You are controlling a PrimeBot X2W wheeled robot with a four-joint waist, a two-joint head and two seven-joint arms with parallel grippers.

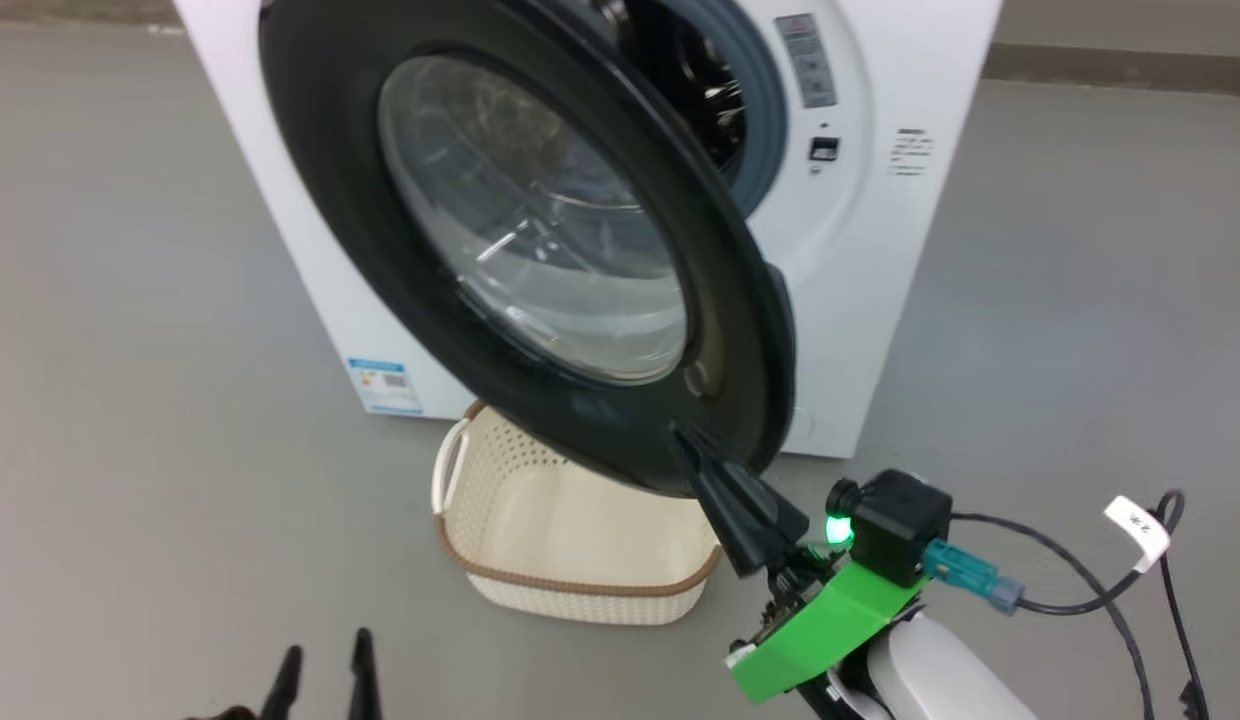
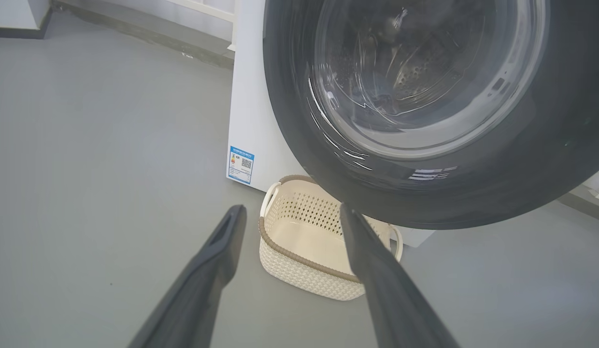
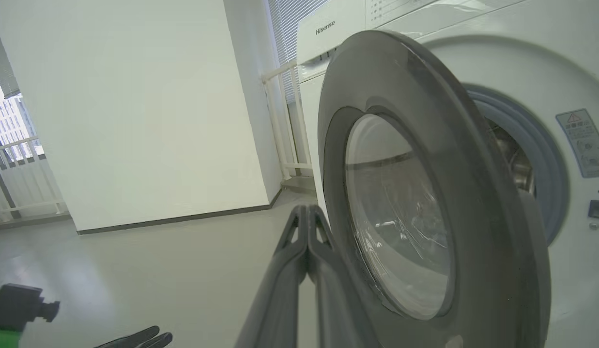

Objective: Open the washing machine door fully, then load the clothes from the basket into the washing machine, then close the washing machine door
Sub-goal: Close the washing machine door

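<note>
Smooth grey floor (image 1: pixel 130 350), white wall (image 3: pixel 135 96). The big white washing machine (image 1: pixel 860 300) says "Hisense" on top. Its black washing machine door (image 1: pixel 360 250) hangs partly open above the basket (image 1: pixel 580 590) on the floor. The right gripper (image 1: pixel 682 437), fingers pressed together, touches the door's bottom edge. The left gripper (image 1: pixel 328 648) is spread wide. A small blue sticker (image 1: pixel 384 385) sits low on the machine.

Head looks down, wrists forward; all share the washing machine door (image 1: pixel 530 220).

Bare laundry corner, washing machine (image 1: pixel 860 300), grey floor (image 1: pixel 130 300), plain white wall (image 3: pixel 135 96)
</note>
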